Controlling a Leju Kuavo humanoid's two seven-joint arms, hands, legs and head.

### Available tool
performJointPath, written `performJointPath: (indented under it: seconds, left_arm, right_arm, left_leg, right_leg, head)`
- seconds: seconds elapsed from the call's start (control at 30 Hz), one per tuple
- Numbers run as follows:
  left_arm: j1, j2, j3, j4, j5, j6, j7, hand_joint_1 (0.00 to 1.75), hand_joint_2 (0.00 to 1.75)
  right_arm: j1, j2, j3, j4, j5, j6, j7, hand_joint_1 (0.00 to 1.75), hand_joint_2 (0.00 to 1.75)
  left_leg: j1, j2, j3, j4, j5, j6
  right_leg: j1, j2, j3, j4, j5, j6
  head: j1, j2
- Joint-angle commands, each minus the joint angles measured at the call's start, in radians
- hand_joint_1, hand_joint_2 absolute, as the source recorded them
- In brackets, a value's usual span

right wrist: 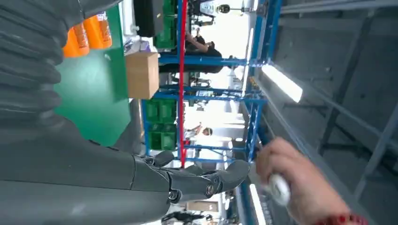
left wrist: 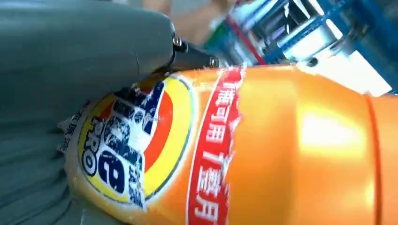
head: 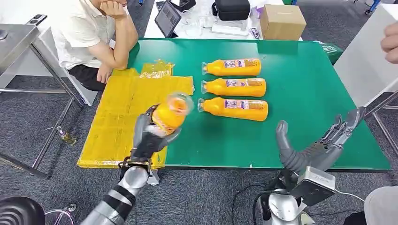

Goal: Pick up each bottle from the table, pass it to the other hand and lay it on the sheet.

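Head view showed the left hand (head: 149,137) gripping an orange bottle (head: 170,114) in mid-frame, at the yellow sheet's (head: 123,112) edge; the right hand (head: 324,143), lower right, was spread and empty. Best to tip the bottle level and lower it gently before the fingers let go.

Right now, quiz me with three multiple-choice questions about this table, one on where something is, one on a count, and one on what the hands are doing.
1. Where is the yellow sheet?
A. on the table's left part
B. on the cardboard box
C. on the floor

2. How many orange bottles lie on the green table?
A. one
B. three
C. five

3. What is the left hand doing?
A. resting flat on the sheet
B. gripping a bottle
C. touching the right hand

Answers:
1 A, it covers the green top's left end.
2 B, three lie in a row.
3 B, it holds the lifted bottle above the sheet's edge, while the right hand is open.
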Motion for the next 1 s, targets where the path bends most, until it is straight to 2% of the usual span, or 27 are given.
performJointPath:
  seconds: [0.03, 0.17, 0.23, 0.3, 0.33, 0.37, 0.4, 0.43, 0.47, 0.5, 0.53, 0.57, 0.6, 0.87, 1.0]
  left_arm:
    - [-0.309, 0.059, -0.087, 0.479, -0.212, -0.133, 0.127, 1.75, 1.75]
    - [-0.41, 0.019, -0.107, 0.587, -0.292, -0.268, 0.292, 1.75, 1.75]
    - [-0.452, 0.007, -0.133, 0.644, -0.346, -0.35, 0.413, 1.75, 1.75]
    - [-0.452, 0.007, -0.133, 0.644, -0.346, -0.35, 0.413, 1.75, 1.75]
    - [-0.466, 0.007, -0.148, 0.667, -0.376, -0.391, 0.452, 1.75, 1.75]
    - [-0.471, 0.005, -0.146, 0.675, -0.376, -0.406, 0.468, 1.55, 1.75]
    - [-0.475, 0.003, -0.137, 0.684, -0.371, -0.437, 0.479, 1.15, 1.75]
    - [-0.476, 0.003, -0.13, 0.685, -0.366, -0.448, 0.483, 0.44, 1.75]
    - [-0.476, 0.002, -0.104, 0.685, -0.344, -0.461, 0.483, 0.42, 1.75]
    - [-0.471, 0.0, -0.07, 0.68, -0.316, -0.462, 0.47, 0.59, 1.75]
    - [-0.471, -0.003, -0.045, 0.683, -0.292, -0.483, 0.454, 0.42, 1.75]
    - [-0.471, -0.003, -0.042, 0.686, -0.292, -0.496, 0.45, 0.09, 1.75]
    - [-0.472, -0.003, -0.045, 0.692, -0.298, -0.51, 0.454, 0.02, 1.75]
    - [-0.464, -0.009, -0.051, 0.7, -0.313, -0.525, 0.479, 0.0, 1.75]
    - [-0.444, -0.02, -0.019, 0.675, -0.279, -0.547, 0.409, 0.0, 1.75]
  right_arm:
    - [-0.043, -0.027, 0.021, 0.142, -0.078, 0.002, 0.0, 0.0, 1.75]
    - [-0.048, -0.034, 0.023, 0.162, -0.091, 0.002, 0.0, 0.0, 1.75]
    - [-0.049, -0.047, 0.041, 0.192, -0.116, 0.002, 0.0, 0.0, 1.75]
    - [-0.049, -0.047, 0.041, 0.192, -0.116, 0.002, 0.0, 0.0, 1.75]
    - [-0.05, -0.053, 0.051, 0.206, -0.123, 0.002, 0.0, 0.0, 1.75]
    - [-0.049, -0.054, 0.053, 0.209, -0.126, 0.002, 0.0, 0.0, 1.75]
    - [-0.049, -0.058, 0.058, 0.218, -0.13, 0.002, 0.0, 0.0, 1.75]
    - [-0.048, -0.061, 0.063, 0.223, -0.137, 0.002, 0.0, 0.0, 1.75]
    - [-0.049, -0.064, 0.066, 0.229, -0.138, 0.002, 0.0, 0.0, 1.75]
    - [-0.051, -0.069, 0.077, 0.24, -0.148, 0.003, 0.0, 0.0, 1.75]
    - [-0.052, -0.072, 0.083, 0.249, -0.149, 0.002, 0.0, 0.0, 1.75]
    - [-0.052, -0.074, 0.087, 0.256, -0.148, 0.002, 0.0, 0.0, 1.75]
    - [-0.053, -0.075, 0.092, 0.267, -0.156, 0.004, 0.0, 0.0, 1.75]
    - [-0.052, -0.078, 0.093, 0.291, -0.157, 0.004, 0.0, 0.0, 1.75]
    - [-0.05, -0.083, 0.091, 0.304, -0.158, 0.007, 0.0, 0.0, 1.75]
  left_leg:
    - [0.001, 0.001, 0.003, 0.0, 0.0, 0.001]
    - [0.001, 0.0, 0.003, 0.0, 0.001, 0.001]
    - [0.001, 0.0, 0.002, 0.0, 0.0, 0.001]
    - [0.001, 0.0, 0.003, 0.0, 0.0, 0.001]
    - [0.001, 0.001, 0.003, 0.0, 0.0, 0.001]
    - [0.001, 0.001, 0.004, 0.0, 0.0, 0.002]
    - [0.001, 0.002, 0.005, 0.0, -0.001, 0.002]
    - [0.001, 0.001, 0.003, 0.0, 0.0, 0.001]
    - [0.001, 0.001, 0.004, 0.0, -0.001, 0.002]
    - [0.001, 0.002, 0.003, 0.0, 0.0, 0.001]
    - [0.001, 0.002, 0.001, 0.0, 0.0, 0.001]
    - [0.001, 0.003, 0.003, 0.0, 0.0, 0.001]
    - [0.001, 0.002, 0.002, 0.0, 0.0, 0.001]
    - [0.001, 0.002, 0.002, 0.0, 0.0, 0.001]
    - [0.001, 0.001, 0.004, -0.001, 0.0, 0.002]
  right_leg:
    - [0.002, 0.0, 0.003, -0.001, 0.001, -0.002]
    - [0.001, -0.001, 0.003, 0.0, 0.0, -0.002]
    - [0.002, -0.001, 0.003, 0.0, 0.0, -0.002]
    - [0.002, -0.001, 0.004, -0.001, 0.0, -0.002]
    - [0.001, 0.0, 0.003, -0.001, 0.0, -0.002]
    - [0.001, 0.0, 0.005, -0.001, 0.0, -0.003]
    - [0.002, 0.001, 0.005, -0.001, 0.0, -0.003]
    - [0.002, 0.0, 0.004, -0.001, 0.0, -0.002]
    - [0.002, 0.0, 0.005, -0.001, 0.0, -0.003]
    - [0.001, 0.001, 0.003, -0.001, 0.0, -0.002]
    - [0.001, 0.001, 0.002, -0.001, 0.001, -0.001]
    - [0.002, 0.002, 0.003, -0.001, 0.0, -0.002]
    - [0.001, 0.001, 0.002, -0.001, 0.0, -0.001]
    - [0.001, 0.001, 0.003, 0.0, 0.0, -0.002]
    - [0.001, 0.0, 0.004, -0.001, 0.0, -0.002]
  head:
    - [0.0, 0.0]
    - [0.0, 0.0]
    - [0.001, 0.0]
    - [0.001, 0.0]
    - [0.0, 0.0]
    - [0.0, 0.0]
    - [0.0, 0.0]
    - [0.0, 0.0]
    - [0.001, 0.0]
    - [0.0, 0.0]
    - [0.001, 0.0]
    - [0.0, 0.0]
    - [0.001, 0.0]
    - [0.0, 0.0]
    - [0.0, 0.0]
